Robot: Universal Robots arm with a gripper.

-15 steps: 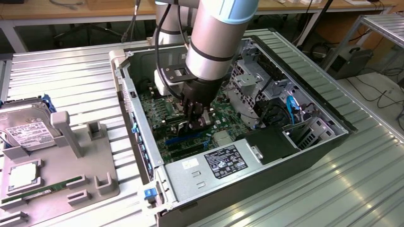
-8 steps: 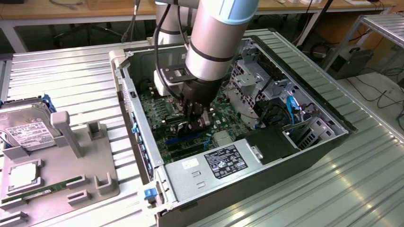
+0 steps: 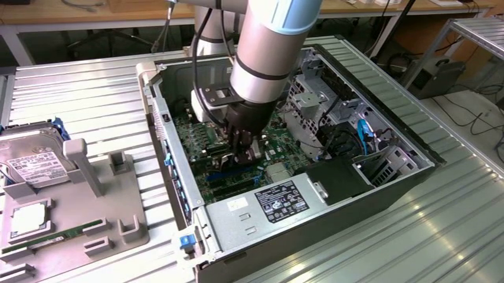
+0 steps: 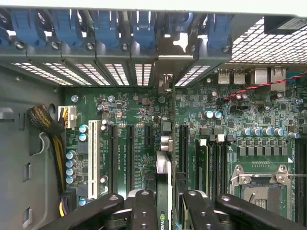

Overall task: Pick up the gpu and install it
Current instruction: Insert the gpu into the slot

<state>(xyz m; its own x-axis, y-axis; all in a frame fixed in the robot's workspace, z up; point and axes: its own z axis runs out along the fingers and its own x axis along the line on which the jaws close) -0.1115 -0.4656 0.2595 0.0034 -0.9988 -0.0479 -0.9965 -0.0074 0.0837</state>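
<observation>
Reaching down into the open computer case (image 3: 378, 106), the arm has its gripper (image 3: 240, 152) low over the green motherboard (image 3: 206, 134). In the wrist view the gripper (image 4: 164, 203) has its black fingers (image 4: 144, 208) closed on the gpu (image 4: 164, 182) — a thin card seen edge-on, standing upright between the pads. The card runs along the board between the long black expansion slots (image 4: 129, 158), its far end reaching a silver bracket (image 4: 165, 84) at the case's rear slot wall, under the row of blue clips (image 4: 103, 26). Outside the case, on the exterior view's left, a grey holder tray (image 3: 75, 218) carries a hard drive (image 3: 35, 165) and a green RAM stick (image 3: 51, 236).
</observation>
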